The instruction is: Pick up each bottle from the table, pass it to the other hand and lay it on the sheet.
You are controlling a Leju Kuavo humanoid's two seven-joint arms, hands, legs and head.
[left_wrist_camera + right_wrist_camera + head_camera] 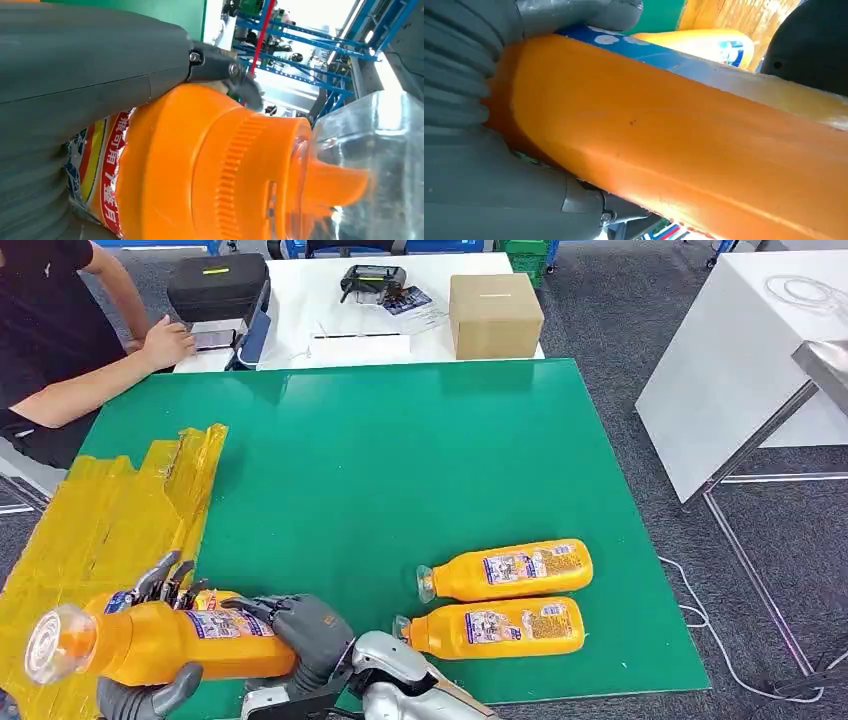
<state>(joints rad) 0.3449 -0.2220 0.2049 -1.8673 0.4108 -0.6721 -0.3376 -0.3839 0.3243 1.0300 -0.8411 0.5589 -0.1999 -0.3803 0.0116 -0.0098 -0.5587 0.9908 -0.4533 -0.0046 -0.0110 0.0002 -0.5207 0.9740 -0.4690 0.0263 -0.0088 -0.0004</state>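
An orange bottle (pixel 180 642) with a clear cap hangs low over the near left of the green table (pixel 400 460), cap pointing left. My left hand (pixel 150 692) grips it near the neck, thumb (pixel 100 65) across the shoulder below the cap (pixel 360 165). My right hand (pixel 308 632) grips its base end (pixel 684 150). Both hands hold it at once. Under it another bottle (pixel 704 44) lies by the yellow sheet (pixel 100 530). Two more orange bottles (pixel 510 570) (pixel 495 628) lie side by side on the table to the right.
A person sits at the far left with a hand (pixel 165 340) on the white table behind. On that table stand a cardboard box (pixel 495 312) and a black case (pixel 215 285). A white bench (pixel 740 360) stands to the right.
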